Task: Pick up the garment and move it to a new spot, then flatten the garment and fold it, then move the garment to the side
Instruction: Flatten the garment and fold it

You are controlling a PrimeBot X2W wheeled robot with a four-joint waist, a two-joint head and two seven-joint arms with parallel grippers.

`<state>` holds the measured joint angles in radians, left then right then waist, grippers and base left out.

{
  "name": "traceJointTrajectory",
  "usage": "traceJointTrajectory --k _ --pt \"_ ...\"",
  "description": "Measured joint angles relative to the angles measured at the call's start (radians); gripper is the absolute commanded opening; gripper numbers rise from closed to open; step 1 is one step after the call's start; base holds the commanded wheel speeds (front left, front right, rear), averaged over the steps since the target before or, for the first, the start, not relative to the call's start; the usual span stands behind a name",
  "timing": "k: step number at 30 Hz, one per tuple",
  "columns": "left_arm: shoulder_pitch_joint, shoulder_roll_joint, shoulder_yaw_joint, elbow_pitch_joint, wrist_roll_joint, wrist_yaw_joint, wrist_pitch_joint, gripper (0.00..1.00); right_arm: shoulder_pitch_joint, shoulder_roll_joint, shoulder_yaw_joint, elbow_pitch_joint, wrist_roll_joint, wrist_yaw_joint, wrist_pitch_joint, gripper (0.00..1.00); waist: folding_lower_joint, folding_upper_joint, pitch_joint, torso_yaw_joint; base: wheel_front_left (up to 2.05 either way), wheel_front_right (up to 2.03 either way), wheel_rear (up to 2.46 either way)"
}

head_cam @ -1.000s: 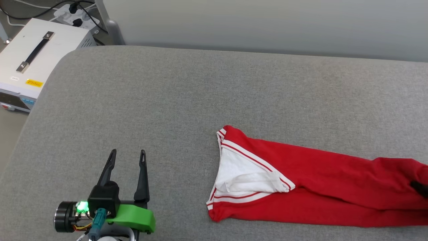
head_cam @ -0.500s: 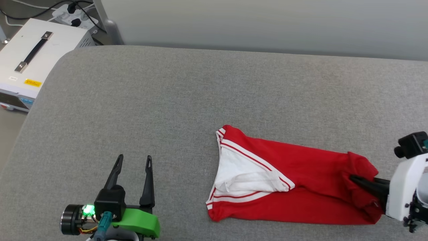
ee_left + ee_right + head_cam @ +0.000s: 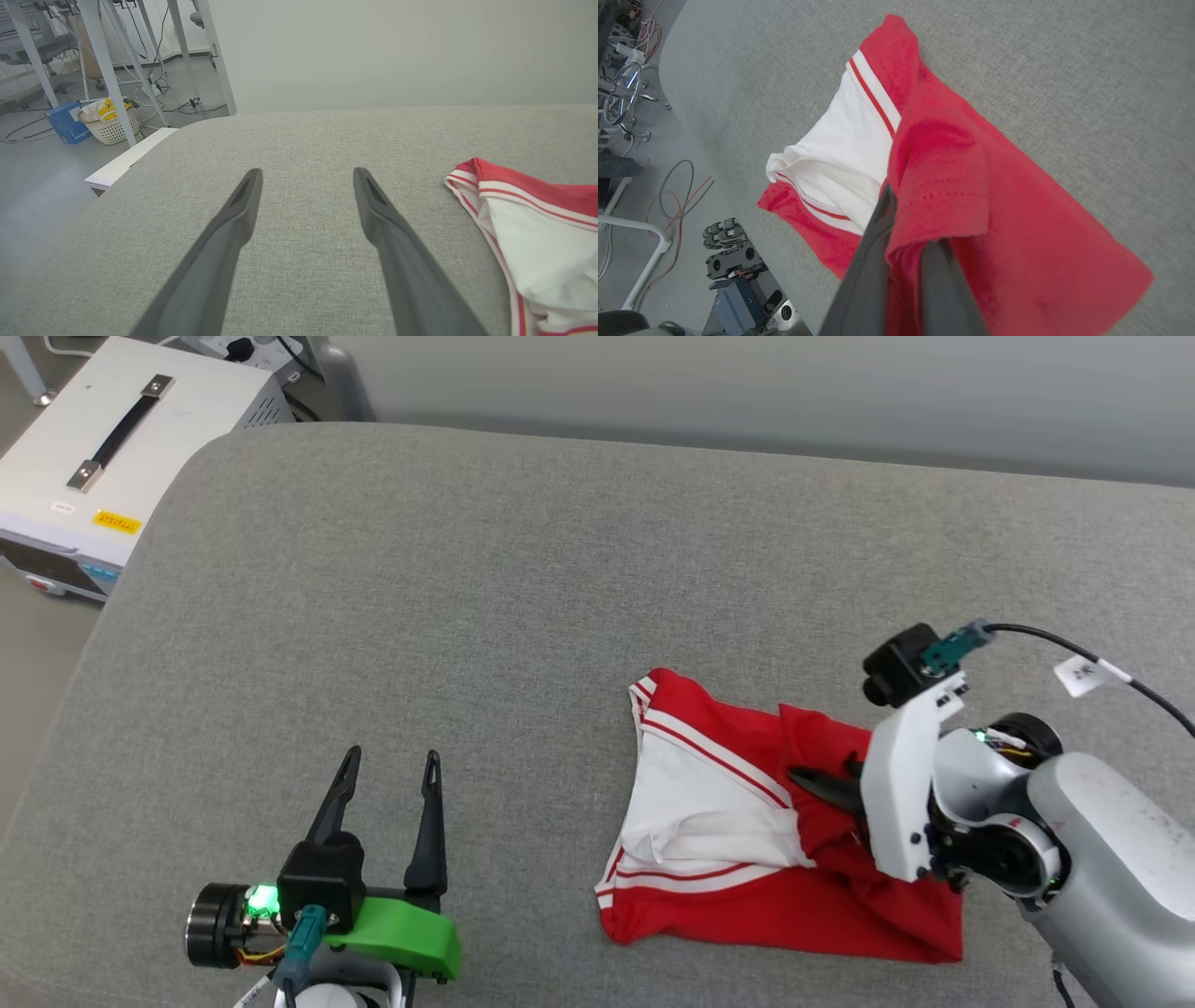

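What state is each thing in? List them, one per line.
garment: on the grey pad, partly folded, one red edge pinched and doubled over itself.
right gripper: shut on the garment's red edge.
left gripper: open, empty, apart from the garment.
white box: beside the pad, its black handle lying flat.

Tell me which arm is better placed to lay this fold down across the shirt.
Right. The right gripper has its fingers shut on the red end of the garment, which is doubled over itself. The left gripper is open over the bare grey cushion, apart from the cloth.
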<state>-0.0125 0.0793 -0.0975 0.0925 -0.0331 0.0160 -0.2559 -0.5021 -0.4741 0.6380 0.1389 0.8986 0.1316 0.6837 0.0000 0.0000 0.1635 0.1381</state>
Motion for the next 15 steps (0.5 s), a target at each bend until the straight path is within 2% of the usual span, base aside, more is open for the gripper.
traceJointTrajectory --k 7,15 --pt "-0.019 -0.01 -0.01 0.004 0.0 -0.003 0.0 1.0 -0.101 0.096 0.082 0.138 -0.026 0.0 -0.02 0.0 0.0 0.0 0.026 0.022 0.0 0.0 0.0" --pt "-0.038 -0.014 -0.016 0.009 0.0 -0.003 0.0 1.0 -0.133 0.129 0.152 0.288 -0.076 0.0 -0.093 0.0 0.0 0.0 0.053 0.041 0.0 0.0 0.0"
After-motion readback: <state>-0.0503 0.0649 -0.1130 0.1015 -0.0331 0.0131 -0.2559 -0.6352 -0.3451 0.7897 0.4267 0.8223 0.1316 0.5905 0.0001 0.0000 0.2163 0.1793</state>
